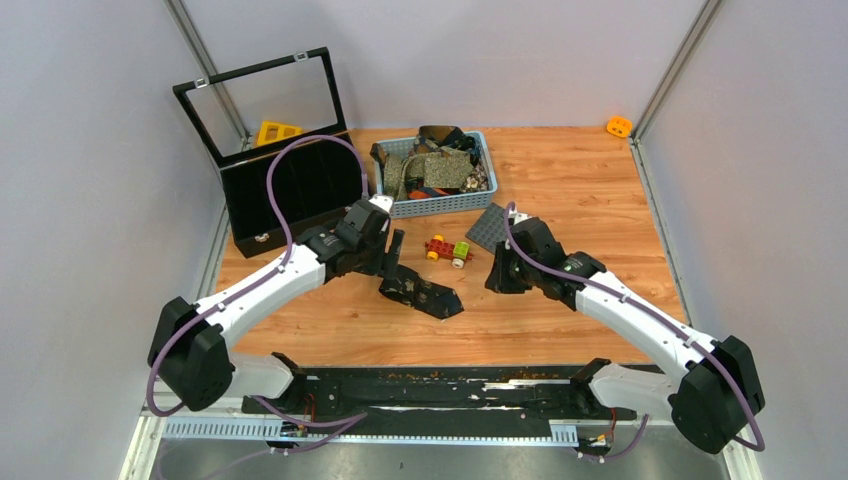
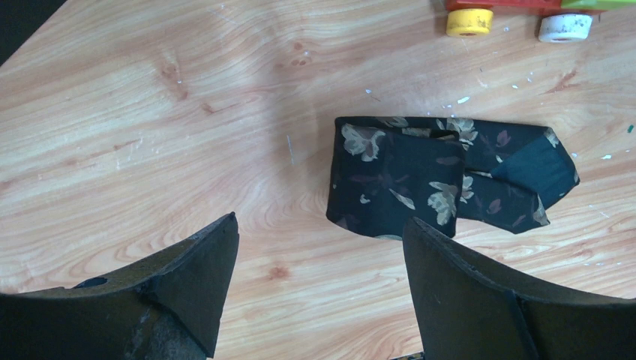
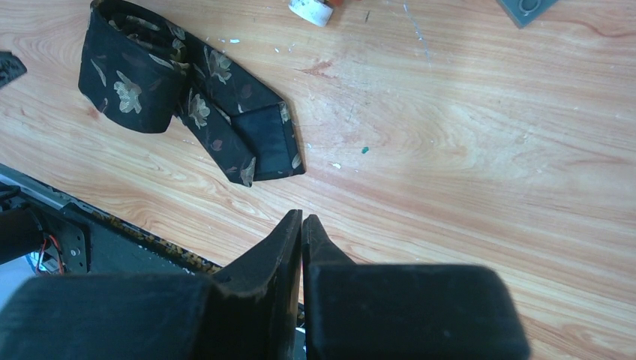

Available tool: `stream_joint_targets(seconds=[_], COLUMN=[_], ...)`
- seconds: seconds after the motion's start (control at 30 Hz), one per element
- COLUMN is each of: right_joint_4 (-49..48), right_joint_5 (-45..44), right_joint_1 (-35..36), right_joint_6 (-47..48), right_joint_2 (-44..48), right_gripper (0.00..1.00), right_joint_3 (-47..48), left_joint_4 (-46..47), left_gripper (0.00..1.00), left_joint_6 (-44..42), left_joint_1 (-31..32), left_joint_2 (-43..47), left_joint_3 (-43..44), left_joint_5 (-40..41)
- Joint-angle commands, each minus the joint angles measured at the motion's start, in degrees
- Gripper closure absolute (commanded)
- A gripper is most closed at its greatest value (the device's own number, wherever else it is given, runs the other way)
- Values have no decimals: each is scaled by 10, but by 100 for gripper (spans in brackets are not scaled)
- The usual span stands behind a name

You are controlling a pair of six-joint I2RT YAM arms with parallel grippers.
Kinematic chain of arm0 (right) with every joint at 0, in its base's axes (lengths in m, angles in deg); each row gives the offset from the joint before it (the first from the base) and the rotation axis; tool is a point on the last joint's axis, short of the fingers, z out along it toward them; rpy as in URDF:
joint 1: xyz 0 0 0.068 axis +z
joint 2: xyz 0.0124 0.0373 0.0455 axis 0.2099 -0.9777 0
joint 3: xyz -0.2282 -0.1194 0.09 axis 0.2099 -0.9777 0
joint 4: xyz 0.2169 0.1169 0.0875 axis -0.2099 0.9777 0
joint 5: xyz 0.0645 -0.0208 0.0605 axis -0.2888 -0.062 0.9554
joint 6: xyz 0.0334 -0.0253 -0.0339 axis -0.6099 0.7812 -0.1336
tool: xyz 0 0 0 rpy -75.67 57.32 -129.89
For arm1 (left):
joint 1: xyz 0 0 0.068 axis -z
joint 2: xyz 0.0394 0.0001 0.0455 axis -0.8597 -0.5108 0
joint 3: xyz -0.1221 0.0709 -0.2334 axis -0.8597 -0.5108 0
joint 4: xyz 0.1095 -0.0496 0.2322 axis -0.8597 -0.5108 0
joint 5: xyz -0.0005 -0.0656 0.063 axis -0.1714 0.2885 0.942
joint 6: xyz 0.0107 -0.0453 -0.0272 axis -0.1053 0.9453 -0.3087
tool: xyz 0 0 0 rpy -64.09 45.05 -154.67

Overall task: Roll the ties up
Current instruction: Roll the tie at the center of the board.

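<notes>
A black tie with a pale floral print [image 2: 405, 184] lies on the wooden table, one end loosely rolled and its pointed tail [image 2: 536, 169] trailing to the right. My left gripper [image 2: 321, 221] is open above the edge of the roll, with nothing gripped between its fingers. From above, the tie [image 1: 425, 292] lies in front of the left gripper [image 1: 388, 268]. My right gripper [image 3: 301, 216] is shut on nothing, well right of the tie [image 3: 142, 82]. More ties are heaped in a blue-grey basket [image 1: 478, 198].
A black box [image 1: 290, 190] with its lid up stands at the back left. A toy brick car [image 1: 448, 250] and a grey studded plate [image 1: 492, 228] lie between the basket and the grippers. An orange piece [image 1: 619, 126] sits at the far right corner.
</notes>
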Motion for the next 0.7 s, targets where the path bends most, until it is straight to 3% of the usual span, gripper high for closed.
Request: stream_joint_targets(seconds=[0.0,0.2,0.67], right_joint_4=[-23,-36,-32], right_joint_5=[15,32,30], right_joint_1=[4,5,6], right_joint_6=[-16,-24,-21], right_joint_2=[11,1,-3], right_gripper=[94,94,94], right_joint_3=[-7,-10,-10], left_joint_4=[65,101,134], left_gripper=[14,15,26], left_joint_6=[-51,-54,-50], left_joint_1=[-46,-70,-77], left_joint_2=[9,-33,-127], left_joint_3=[-18,-39,-55], left_joint_5=[-124,-183,-193])
